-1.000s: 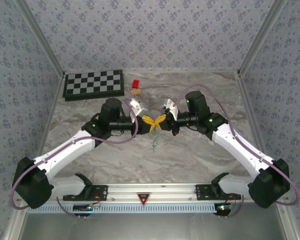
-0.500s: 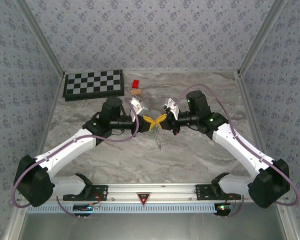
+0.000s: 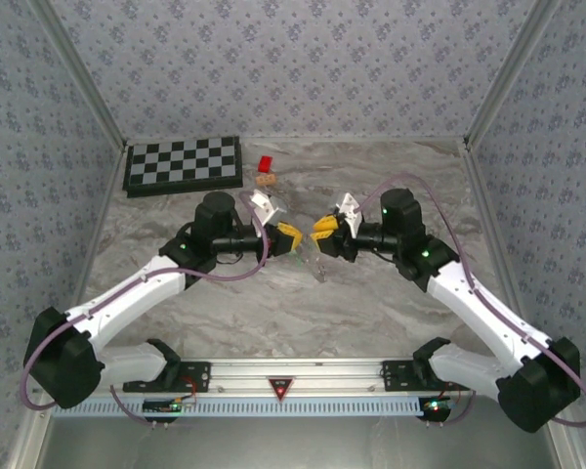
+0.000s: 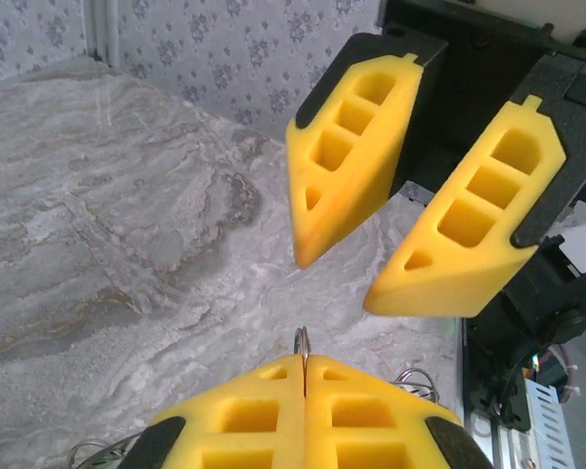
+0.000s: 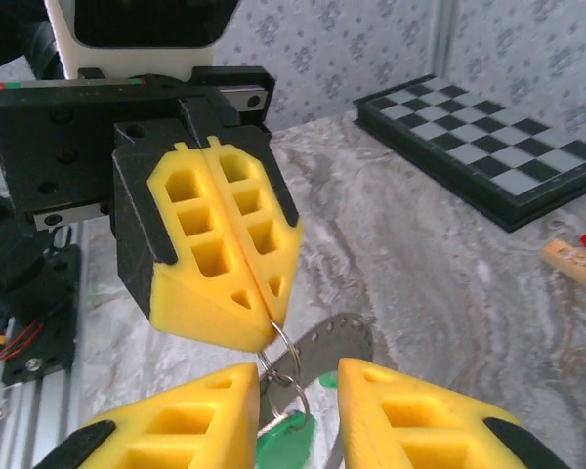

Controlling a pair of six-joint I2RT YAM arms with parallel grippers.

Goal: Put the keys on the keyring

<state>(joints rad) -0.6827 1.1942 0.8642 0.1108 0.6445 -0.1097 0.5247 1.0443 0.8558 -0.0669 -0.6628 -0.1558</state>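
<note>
Just right of the chessboard [image 3: 183,163], over the marble table [image 3: 371,303], the left gripper [image 3: 289,237] presses its yellow fingers [image 5: 190,244] together on the thin keyring [image 4: 301,340], while the right gripper [image 3: 324,230] faces it, jaws spread, holding nothing. The right wrist view shows a green key head [image 5: 288,438] hanging below the ring; patterned walls [image 3: 293,59] enclose the table.

top: overhead from behind | wrists: close, opposed | shared: table [image 3: 371,303]

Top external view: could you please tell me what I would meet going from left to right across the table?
A black-and-white checkered board, small red block, left arm's yellow claw, right arm's yellow claw.
</note>
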